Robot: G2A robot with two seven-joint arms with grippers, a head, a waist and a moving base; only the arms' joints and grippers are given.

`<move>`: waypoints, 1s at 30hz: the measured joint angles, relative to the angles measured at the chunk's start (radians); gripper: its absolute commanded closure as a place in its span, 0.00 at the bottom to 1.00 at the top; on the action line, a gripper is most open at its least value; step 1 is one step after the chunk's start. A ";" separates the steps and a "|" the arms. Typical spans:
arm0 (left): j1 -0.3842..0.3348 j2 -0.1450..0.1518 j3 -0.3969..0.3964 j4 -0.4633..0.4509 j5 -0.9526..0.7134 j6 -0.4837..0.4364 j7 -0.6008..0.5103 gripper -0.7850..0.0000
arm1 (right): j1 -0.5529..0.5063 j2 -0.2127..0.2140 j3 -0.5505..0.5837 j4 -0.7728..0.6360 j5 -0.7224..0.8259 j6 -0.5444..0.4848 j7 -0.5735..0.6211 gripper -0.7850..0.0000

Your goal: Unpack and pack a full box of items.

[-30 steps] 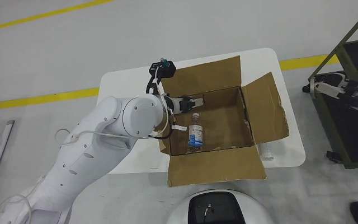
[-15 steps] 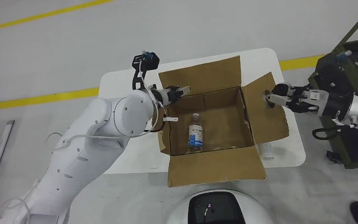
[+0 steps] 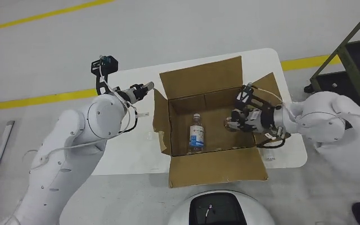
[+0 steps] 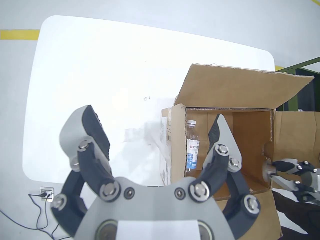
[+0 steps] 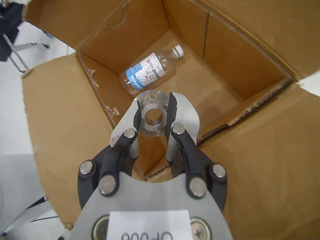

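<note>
An open cardboard box [image 3: 225, 79] stands on the white table [image 3: 129, 84], all flaps folded out. A clear plastic bottle [image 3: 196, 133] with a blue and white label lies on the box floor near its left wall, also in the wrist views [image 5: 150, 69] [image 4: 192, 146]. My right gripper [image 5: 153, 106] hangs over the right part of the box interior [image 3: 232, 122], shut on a round metal flange [image 5: 146, 126] with a hex hub. My left gripper [image 4: 157, 131] is open and holds nothing, above the table just left of the box [image 3: 147, 86].
A small clear container [image 3: 269, 152] lies on the table by the box's right flap. A green metal cart [image 3: 343, 84] stands off the table's right end. A clear plastic item lies on the tabletop left of the box.
My left gripper has drawn back out of the box to the left. My right arm came in from the right with the metal flange and now holds it over the box.
</note>
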 measured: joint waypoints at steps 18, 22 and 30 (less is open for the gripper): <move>0.000 0.000 0.000 0.000 0.000 0.000 0.000 0.00 | 0.307 -0.224 -0.498 0.353 -0.155 0.110 -0.052 1.00; 0.000 0.000 0.000 0.000 0.000 0.000 0.000 0.00 | 0.318 -0.256 -0.532 0.405 -0.175 0.129 -0.069 1.00; 0.000 0.000 0.000 0.000 0.000 0.000 0.000 0.00 | 0.323 -0.308 -0.569 0.500 -0.195 0.157 -0.097 1.00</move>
